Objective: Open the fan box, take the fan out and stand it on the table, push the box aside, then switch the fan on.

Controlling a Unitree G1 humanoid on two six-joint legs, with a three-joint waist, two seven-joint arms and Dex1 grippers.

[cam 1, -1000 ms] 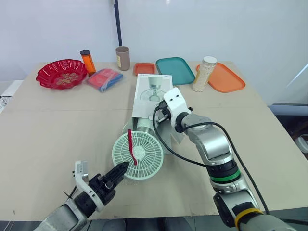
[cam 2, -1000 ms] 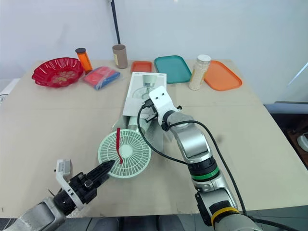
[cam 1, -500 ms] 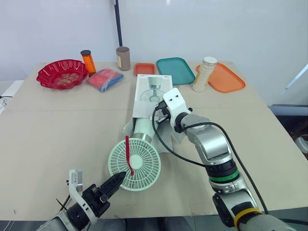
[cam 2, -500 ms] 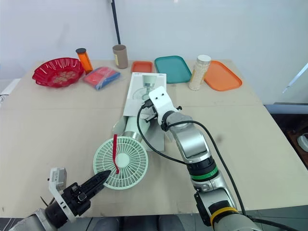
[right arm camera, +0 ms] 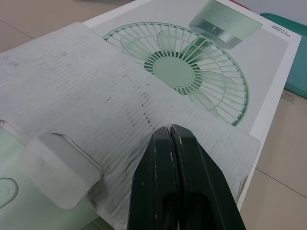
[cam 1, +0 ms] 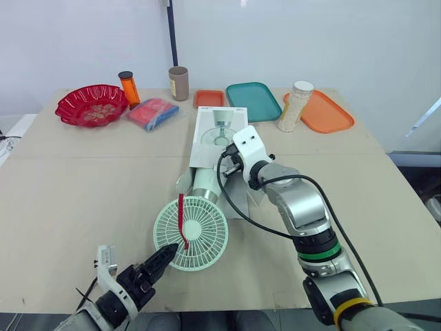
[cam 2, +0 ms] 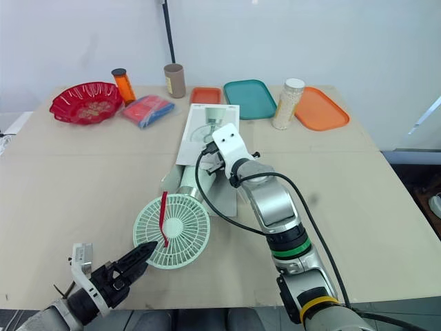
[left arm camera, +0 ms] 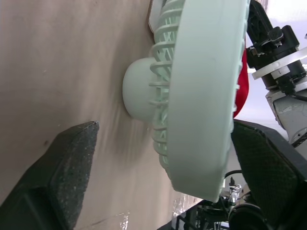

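1. I see the fan (cam 1: 191, 232) lying on the table (cam 1: 69, 179), not standing. Its round grille is just in front of the box's open near end, and its stem reaches back into that opening.
2. A red strip (cam 1: 181, 214) lies across the front of the grille.
3. The left gripper (cam 1: 165, 256) is at the near, left edge of the grille. In the left wrist view its fingers (left arm camera: 62, 167) are spread wide with the fan head between them, and there is a clear gap on the back side.
4. The right gripper (right arm camera: 168, 136) has its fingers pressed together, with the tips resting on the grey flap (right arm camera: 96, 100) of the box (cam 1: 219, 127).
5. The box lies flat at mid-table with its printed fan picture facing up.
6. Along the far edge are a red bowl (cam 1: 91, 105), a teal tray (cam 1: 251, 100) and an orange tray (cam 1: 324, 110), all well apart from the fan.
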